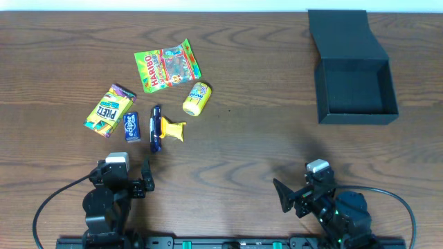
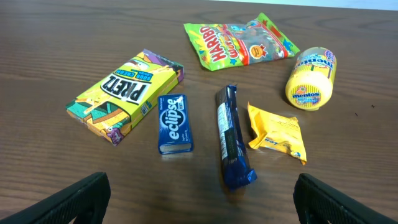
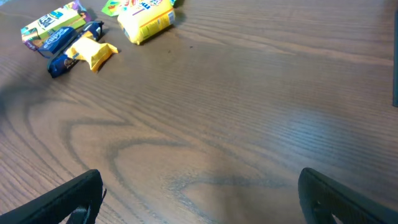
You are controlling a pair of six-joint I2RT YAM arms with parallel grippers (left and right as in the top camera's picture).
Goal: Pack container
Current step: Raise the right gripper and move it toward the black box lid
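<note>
- Left gripper [image 2: 202, 200]: jaws spread wide, nothing between them.
- Right gripper [image 3: 205, 199]: jaws also spread wide and empty.
- Container [image 1: 354, 86]: lies open, ahead of the right gripper and slightly to its right, well apart from it. Its lid [image 1: 339, 31] is folded back on the far side. Nothing is inside.
- The snacks lie grouped directly ahead of the left gripper, well apart from the container. The nearest are the blue bar [image 2: 231, 137], the gum pack [image 2: 175, 124] and the yellow packet [image 2: 277, 132].
- Deciding relation: the left gripper is the nearer one to all the snacks, while the container lies far off to its right and further out.
- Blue bar, long axis: runs almost straight away from the left gripper, so the jaws as they stand would close across its narrow width.
- Judgement: the first pick probably falls to the left arm, followed by a long carry to the right.
</note>
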